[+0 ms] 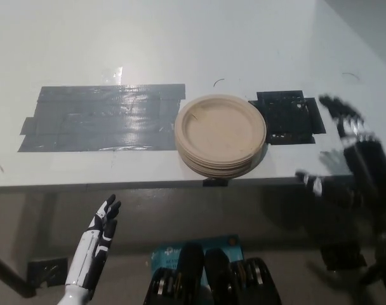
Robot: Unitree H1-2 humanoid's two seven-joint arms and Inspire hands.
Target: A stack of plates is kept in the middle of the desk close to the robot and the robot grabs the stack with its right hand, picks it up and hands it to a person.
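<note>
Single head view, looking steeply down on the desk's (180, 38) near edge from close above.

Even, cool indoor light falls from above on a pale desk (180, 38), which looks bright and slightly washed out. A white glare patch sits on the grey tape (104, 117), near its upper middle, with smaller glints along its wrinkles. The plates (220, 133) are sharp and cast a thin soft shadow on their near side. The right hand (355, 152) is smeared by motion blur, its outline ghosted. The left hand (98, 244) is crisp. Below the desk edge the floor is dim and murky.
</note>
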